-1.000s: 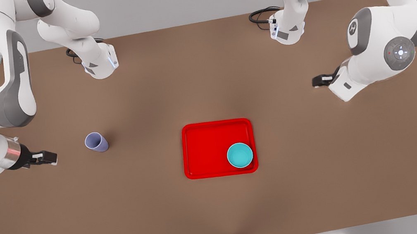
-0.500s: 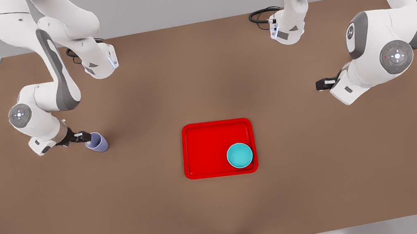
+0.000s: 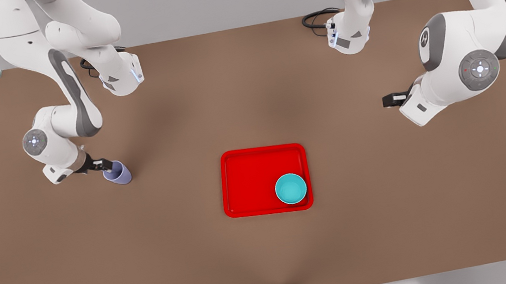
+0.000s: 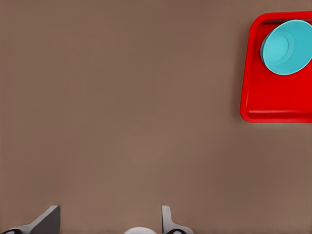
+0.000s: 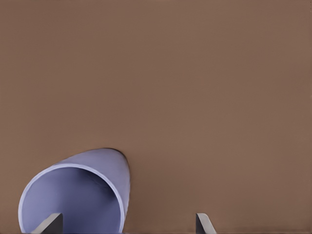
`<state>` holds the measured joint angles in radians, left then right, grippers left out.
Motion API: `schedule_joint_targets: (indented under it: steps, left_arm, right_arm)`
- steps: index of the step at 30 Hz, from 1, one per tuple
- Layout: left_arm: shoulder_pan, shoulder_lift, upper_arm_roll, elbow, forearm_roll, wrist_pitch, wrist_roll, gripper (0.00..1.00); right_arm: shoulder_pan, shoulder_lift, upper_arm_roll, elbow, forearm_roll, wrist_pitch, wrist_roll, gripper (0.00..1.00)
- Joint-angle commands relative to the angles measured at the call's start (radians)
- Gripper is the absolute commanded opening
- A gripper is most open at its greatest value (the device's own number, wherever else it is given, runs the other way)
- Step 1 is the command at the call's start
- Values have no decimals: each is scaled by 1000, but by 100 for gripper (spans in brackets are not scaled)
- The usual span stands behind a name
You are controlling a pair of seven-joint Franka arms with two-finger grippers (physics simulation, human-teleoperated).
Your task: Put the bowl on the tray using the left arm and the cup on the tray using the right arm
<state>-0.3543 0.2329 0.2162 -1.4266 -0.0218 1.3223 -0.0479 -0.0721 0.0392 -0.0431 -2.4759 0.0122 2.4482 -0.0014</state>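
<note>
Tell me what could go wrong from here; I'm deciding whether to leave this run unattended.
1. The right tool is open across one wall of the cup, with one finger inside the mouth. A one-sided rim pinch like that may tip the cup or let it slip on lifting.
2. The bowl sits in a corner of the tray; a cup set down too near could knock it.
The left tool waits open, clear of both.

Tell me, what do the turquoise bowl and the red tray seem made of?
The small round turquoise bowl looks like glossy plastic or glazed ceramic: smooth, plain, with a pale rim highlight. The flat red rectangular tray looks like moulded plastic: uniform colour, rounded corners, low rim.
</note>
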Motion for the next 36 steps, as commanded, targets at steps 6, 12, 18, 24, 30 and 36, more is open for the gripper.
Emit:
schedule_joint_targets:
  steps: [6, 12, 18, 24, 30, 36]
  left_arm:
    - [0, 3, 0, 0, 0, -2, -1, 100]
    - [0, 3, 0, 0, -1, -2, -1, 100]
    - [0, 5, -1, -3, -9, -8, 5, 100]
    - [0, 5, -1, -3, -6, -11, 14, 100]
    - [0, 5, -1, -3, -4, -15, 14, 100]
    - [0, 5, 0, -3, -3, -17, 14, 100]
  right_arm:
    - [20, 45, 34, 17, 0, -11, 35, 98]
    - [21, 76, 23, 31, 0, 2, 31, 33]
    - [21, 116, 26, 40, 20, 3, 38, 21]
    - [21, 119, 29, 55, 20, 3, 34, 21]
    - [28, 113, 32, 55, 20, -3, 29, 21]
    - [138, 106, 28, 193, 22, -164, 41, 21]
